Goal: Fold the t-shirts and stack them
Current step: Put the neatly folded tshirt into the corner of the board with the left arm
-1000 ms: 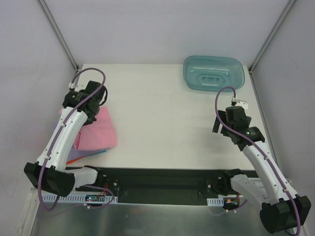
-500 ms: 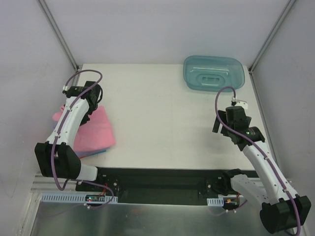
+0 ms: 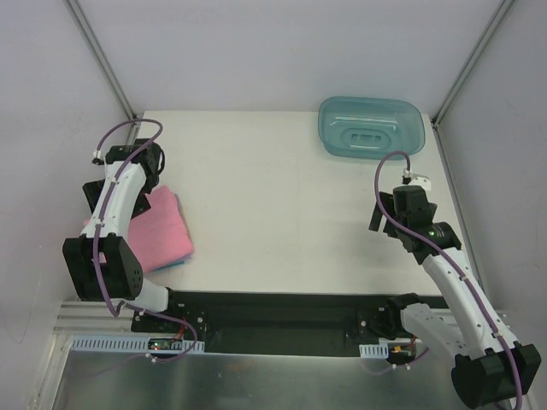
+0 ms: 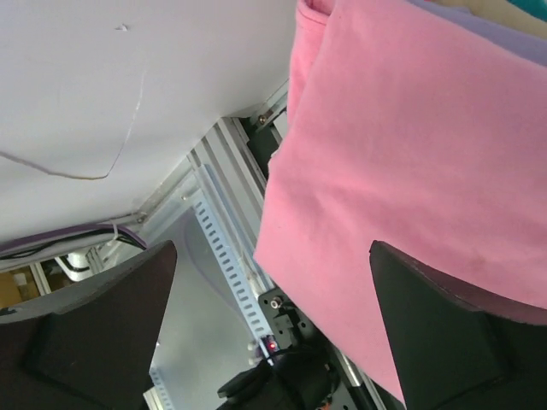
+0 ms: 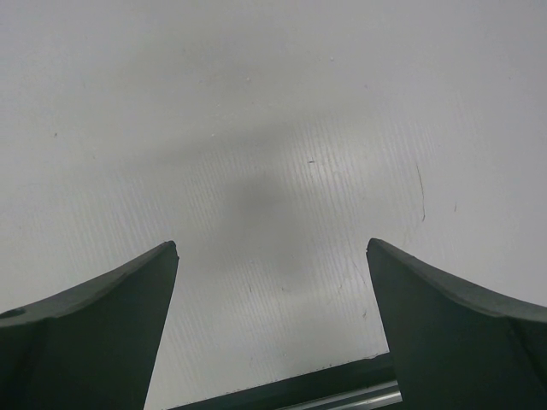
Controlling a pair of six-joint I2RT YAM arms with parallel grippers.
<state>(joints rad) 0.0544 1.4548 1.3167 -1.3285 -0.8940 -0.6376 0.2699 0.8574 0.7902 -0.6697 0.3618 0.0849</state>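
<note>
Where the pink tee [image 3: 162, 229] lies folded at the worktop's [image 3: 282, 205] left near corner, sits as a flat soft rectangle atop the lavender tee [image 4: 504, 34], of which only a thin edge shows along one side. Runs with its long axis roughly from far to near, slightly slanted. Lies just beside and below the left end effector [image 4: 273, 329], spread wide with nothing between the fingers, hanging over the stack's outer edge in the wrist view. Puts the left arm far nearer; keeps the right end effector [image 5: 272, 329], likewise wide and bare, well apart over plain white worktop on the right.

Looks matte and smooth in the pink cloth, with faint creases and a rolled hem at one corner; reads as limp knit, likely to sag if lifted by an edge. Shows a faintly ribbed, scuffed white worktop. Has a teal tub [image 3: 373, 126], translucent, glossy and round-cornered, at the far right. Appears close to done, judging by several tees folded and stacked.
</note>
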